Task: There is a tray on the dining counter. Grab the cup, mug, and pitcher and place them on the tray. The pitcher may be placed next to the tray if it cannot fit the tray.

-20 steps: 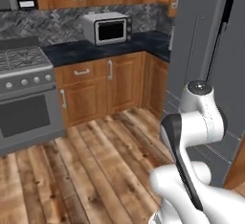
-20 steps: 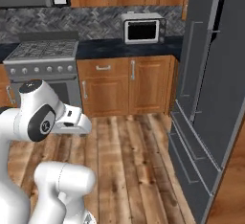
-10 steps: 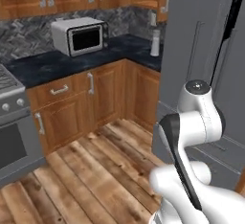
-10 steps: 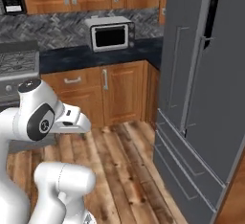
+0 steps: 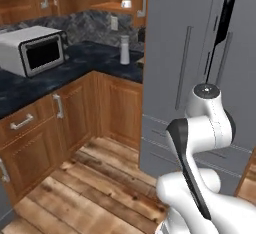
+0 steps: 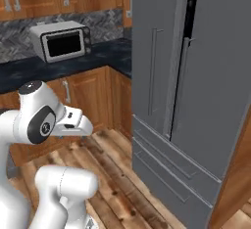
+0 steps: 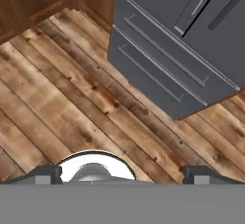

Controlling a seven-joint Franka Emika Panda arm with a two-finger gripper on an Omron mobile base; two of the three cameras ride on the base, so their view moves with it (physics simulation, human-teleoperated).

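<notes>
Nothing of the task looks done yet: the claw [image 7: 122, 174] hangs over bare wooden floor [image 7: 62, 98], its two tips standing wide apart with nothing between them, and no tray, cup, mug or pitcher lies anywhere near it. All three vessels still seem to await fetching. To the claw's left runs a dark-topped table [image 5: 60, 73] on wooden cabinets, carrying a microwave [image 5: 35, 50] and a white canister [image 5: 124, 49]; ahead and to its right stands a tall grey refrigerator [image 6: 196, 86].

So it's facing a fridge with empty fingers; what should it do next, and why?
Probably keep driving and turning. The gripper is open and empty over wooden floor, with the fridge ahead and the microwave to the left, no tray, cup, mug or pitcher within reach.
</notes>
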